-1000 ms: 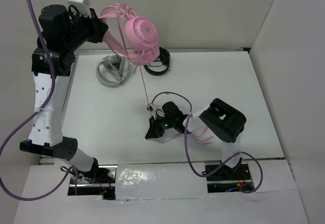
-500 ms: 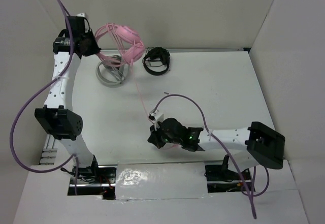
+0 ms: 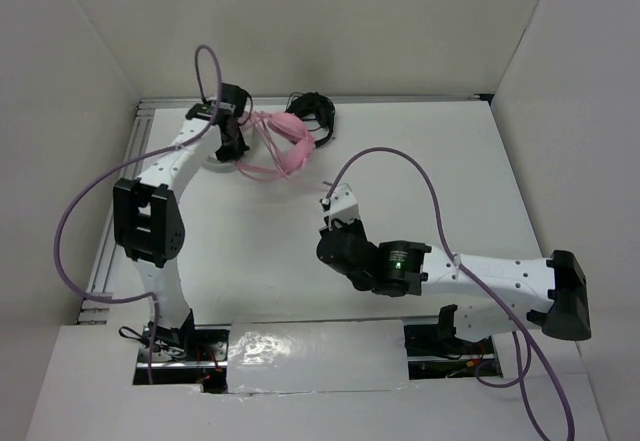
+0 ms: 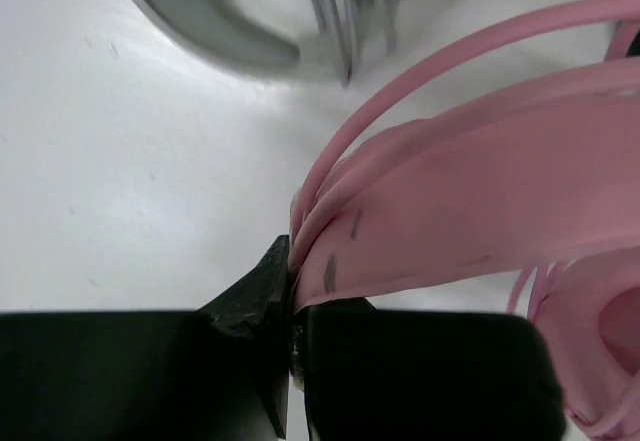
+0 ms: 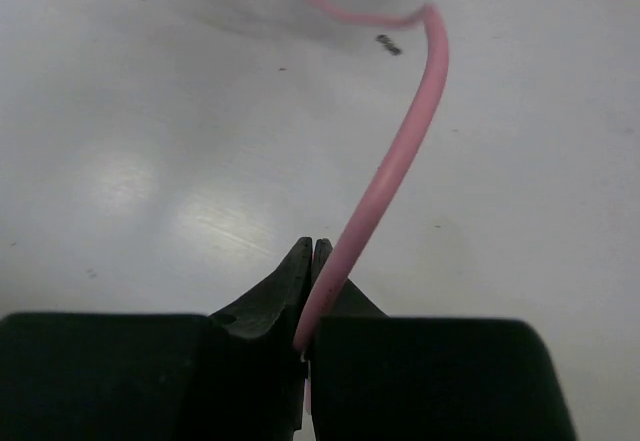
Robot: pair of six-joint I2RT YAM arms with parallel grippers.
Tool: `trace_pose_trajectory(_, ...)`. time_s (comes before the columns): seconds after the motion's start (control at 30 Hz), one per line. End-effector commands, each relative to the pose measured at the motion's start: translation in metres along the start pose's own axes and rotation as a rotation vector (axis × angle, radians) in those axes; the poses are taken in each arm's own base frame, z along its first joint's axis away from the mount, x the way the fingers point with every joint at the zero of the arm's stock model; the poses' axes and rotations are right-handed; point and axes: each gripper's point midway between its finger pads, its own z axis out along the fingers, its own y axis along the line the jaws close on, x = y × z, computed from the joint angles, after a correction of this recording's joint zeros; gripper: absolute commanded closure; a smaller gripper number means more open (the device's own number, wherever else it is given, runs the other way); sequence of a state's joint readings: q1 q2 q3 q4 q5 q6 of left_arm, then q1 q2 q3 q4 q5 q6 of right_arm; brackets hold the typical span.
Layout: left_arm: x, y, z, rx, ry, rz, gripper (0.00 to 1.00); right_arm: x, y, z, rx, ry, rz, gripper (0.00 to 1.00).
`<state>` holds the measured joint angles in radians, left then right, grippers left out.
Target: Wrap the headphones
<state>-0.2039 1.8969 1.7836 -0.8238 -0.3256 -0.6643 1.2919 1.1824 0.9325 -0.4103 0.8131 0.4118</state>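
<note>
Cable (image 5: 397, 156) pinched in right claw (image 5: 310, 261) — overhead unclear.

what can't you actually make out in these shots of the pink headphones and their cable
cable: top view, too thin to trace between headphones and right hand
cable end: right wrist view, hidden between that hand's fingers
grey headphones: left wrist view, blurred and cut off by the top edge
earcup: left wrist view, mostly cut off by the right edge

Bright, even light; soft shadows; wrist views blurred; sheen on table (image 5: 120, 176)
</note>
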Motion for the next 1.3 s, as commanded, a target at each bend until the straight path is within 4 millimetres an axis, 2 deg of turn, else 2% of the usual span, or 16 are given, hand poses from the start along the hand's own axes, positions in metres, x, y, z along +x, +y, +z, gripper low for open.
trace_pose_trajectory(0.0, 0.024, -0.024, 0.003, -0.004, -0.010, -0.048, 1.00, -0.023, -0.046, -0.011, 0.243, -0.053, -0.082, 1.00)
trace_pose_trajectory(0.17, 0.068, -0.022, 0.019, -0.055, 0.070, 0.043, 1.00, -0.066, -0.055, -0.028, 0.238, -0.152, -0.062, 1.00)
trace_pose_trajectory(0.27, 0.086, -0.044, 0.020, 0.055, 0.052, 0.186, 1.00, -0.083, -0.059, -0.033, 0.217, -0.199, -0.106, 1.00)
trace_pose_trajectory(0.3, 0.099, -0.042, 0.023, 0.063, 0.068, 0.213, 1.00, -0.088, -0.061, -0.037, 0.196, -0.210, -0.158, 1.00)
trace_pose_trajectory(0.33, 0.099, -0.054, 0.015, 0.121, 0.037, 0.249, 1.00, -0.089, -0.062, -0.035, 0.185, -0.210, -0.175, 1.00)
trace_pose_trajectory(0.37, 0.113, -0.062, 0.007, 0.179, 0.049, 0.300, 1.00, -0.095, -0.061, -0.037, 0.144, -0.225, -0.228, 1.00)
trace_pose_trajectory(0.4, 0.118, -0.063, 0.011, 0.192, 0.056, 0.300, 1.00, -0.097, -0.060, -0.037, 0.109, -0.227, -0.256, 1.00)
trace_pose_trajectory(0.53, 0.141, -0.094, -0.024, 0.390, -0.016, 0.478, 1.00, -0.112, -0.065, -0.033, -0.021, -0.278, -0.365, 1.00)
trace_pose_trajectory(0.57, 0.143, -0.102, -0.032, 0.438, -0.040, 0.499, 1.00, -0.120, -0.079, -0.030, -0.002, -0.294, -0.357, 1.00)
trace_pose_trajectory(0.6, 0.154, -0.104, -0.045, 0.473, -0.054, 0.552, 1.00, -0.126, -0.083, -0.032, -0.025, -0.308, -0.398, 1.00)
trace_pose_trajectory(0.63, 0.159, -0.107, -0.051, 0.497, -0.066, 0.579, 1.00, -0.131, -0.075, -0.032, -0.102, -0.341, -0.418, 1.00)
trace_pose_trajectory(0.67, 0.162, -0.109, -0.059, 0.521, -0.078, 0.593, 1.00, -0.136, -0.088, -0.029, -0.078, -0.353, -0.416, 1.00)
trace_pose_trajectory(0.8, 0.181, -0.113, -0.095, 0.615, -0.134, 0.675, 1.00, -0.150, -0.106, -0.021, -0.079, -0.383, -0.471, 1.00)
trace_pose_trajectory(0.97, 0.208, -0.123, -0.132, 0.742, -0.161, 0.762, 1.00, -0.151, -0.107, 0.005, -0.177, -0.343, -0.478, 1.00)
trace_pose_trajectory(1.03, 0.209, -0.122, -0.141, 0.737, -0.183, 0.762, 1.00, -0.152, -0.113, 0.013, -0.169, -0.336, -0.463, 1.00)
trace_pose_trajectory(1.27, 0.214, -0.119, -0.169, 0.795, -0.233, 0.773, 1.00, -0.125, -0.130, 0.054, -0.182, -0.264, -0.334, 1.00)
